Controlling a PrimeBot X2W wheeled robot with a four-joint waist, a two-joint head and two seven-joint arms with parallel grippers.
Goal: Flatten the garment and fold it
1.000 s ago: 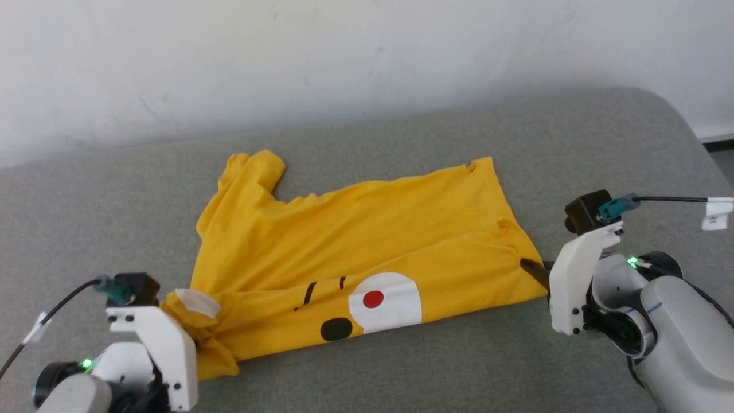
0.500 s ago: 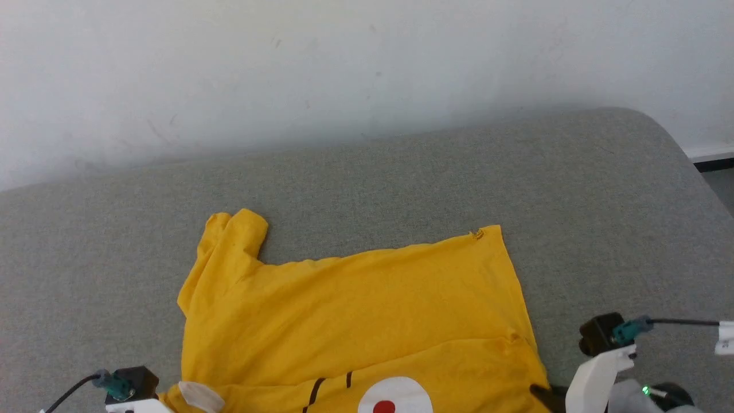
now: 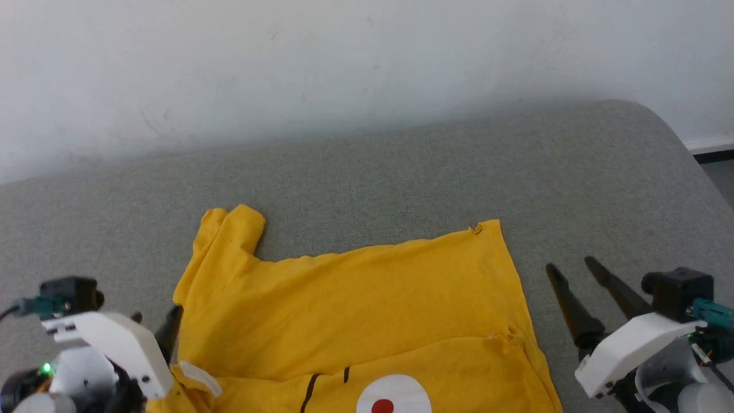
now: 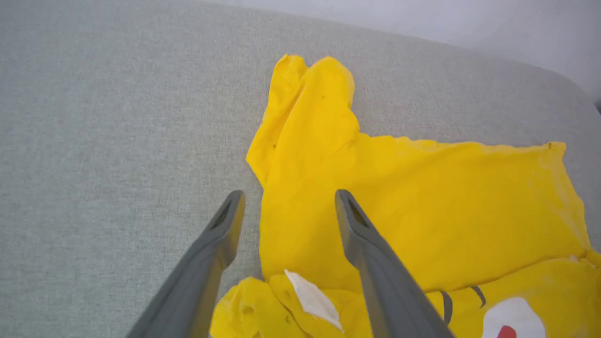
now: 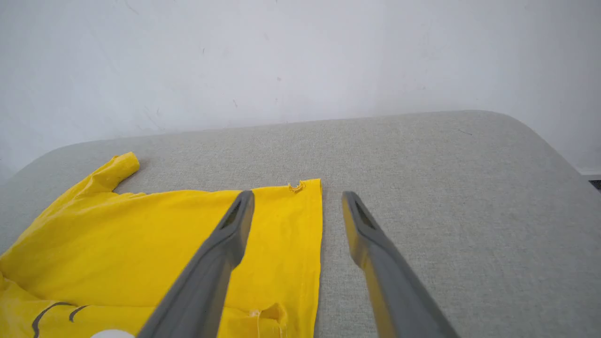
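The bright yellow garment (image 3: 355,304) lies on the grey padded surface (image 3: 401,172), its near part folded back over itself. The folded part shows the white patch with a red dot (image 3: 393,400) and thin black lines. One sleeve (image 3: 229,235) sticks out at the far left. My left gripper (image 3: 155,314) stands open at the garment's left edge, above the bunched collar with its white label (image 4: 312,298). Just off the right hem, my right gripper (image 3: 572,267) is open over bare surface. The left wrist view has the left gripper (image 4: 288,195) over the garment (image 4: 422,202). The right wrist view shows the right gripper (image 5: 297,195) raised clear of the hem corner (image 5: 310,188).
A white wall (image 3: 344,69) rises behind the grey surface. The surface rounds off at its far right corner (image 3: 659,123), with dark floor (image 3: 717,158) beyond. Bare grey cloth lies to the left, behind and right of the garment.
Both grippers have opened and let go of the garment's near corners, then drawn back up from it. The camera has tilted, so the whole picture sits lower.
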